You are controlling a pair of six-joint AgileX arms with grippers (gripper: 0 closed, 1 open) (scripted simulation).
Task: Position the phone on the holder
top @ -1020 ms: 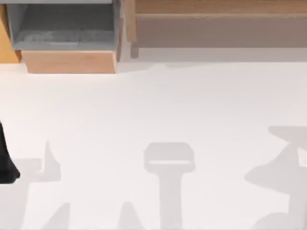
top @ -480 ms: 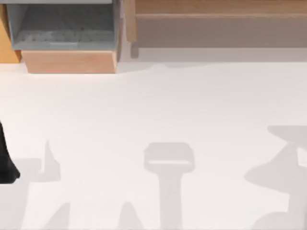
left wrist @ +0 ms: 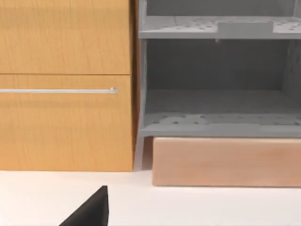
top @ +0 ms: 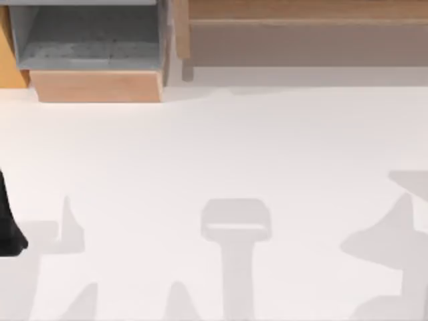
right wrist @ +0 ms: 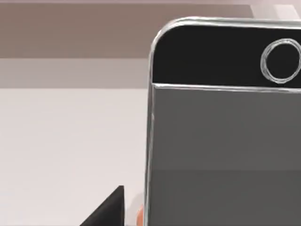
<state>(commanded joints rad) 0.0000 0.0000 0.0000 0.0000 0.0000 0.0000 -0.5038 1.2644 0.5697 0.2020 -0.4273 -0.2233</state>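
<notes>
The right wrist view has one flat grey-screened phone (right wrist: 225, 141), silver-rimmed with a black end band, close against the camera beside a dark finger (right wrist: 106, 209) — whether that gripper grips it I cannot tell. The white table (top: 214, 147) lies open to the wooden cabinet (top: 97, 85) and grey shelf (top: 87, 40) at its far edge. The left arm (top: 8, 224) sits at the left edge, and the shadow at the right edge has shifted since a moment ago.
</notes>
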